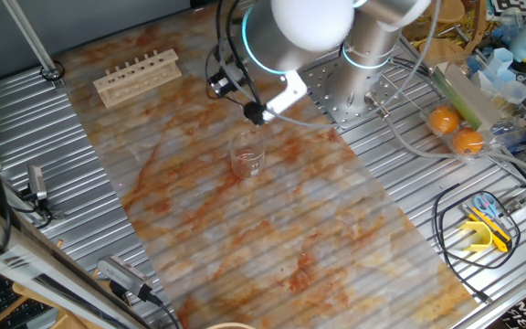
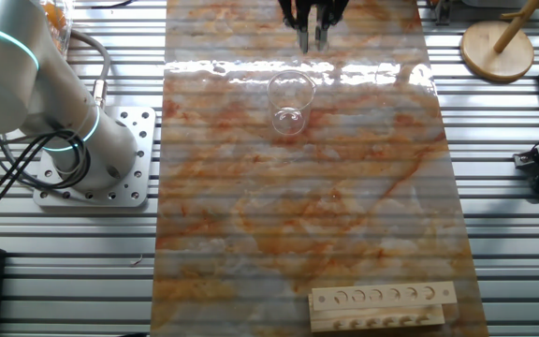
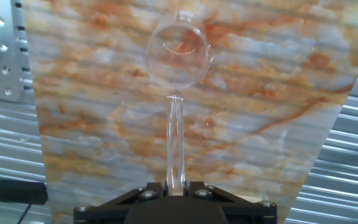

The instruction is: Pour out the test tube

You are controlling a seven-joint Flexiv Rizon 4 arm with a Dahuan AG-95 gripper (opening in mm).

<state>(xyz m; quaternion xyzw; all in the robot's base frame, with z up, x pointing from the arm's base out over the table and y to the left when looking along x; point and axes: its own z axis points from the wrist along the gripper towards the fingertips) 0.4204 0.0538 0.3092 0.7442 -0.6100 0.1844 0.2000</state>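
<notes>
— What is the arm holding?

— The gripper [image 3: 176, 186] is clamped on the base of the test tube [image 3: 174, 140], which juts out along the fingers in the hand view, its open mouth just short of the rim of a clear glass beaker [image 3: 178, 55].

— Where does this take place?

— Above a marble-patterned mat [image 2: 298, 206] laid on the ribbed metal table [image 2: 503, 215]. The beaker [image 2: 288, 101] stands upright toward the mat's far end in the other fixed view, the gripper [image 2: 312, 33] near that edge.

— Anything else on the mat?

— A pale wooden rack [image 2: 382, 305] with a row of holes lies near the opposite end, well apart from the beaker. Two oranges [image 1: 457, 130] sit off the mat beside the robot's base.
</notes>
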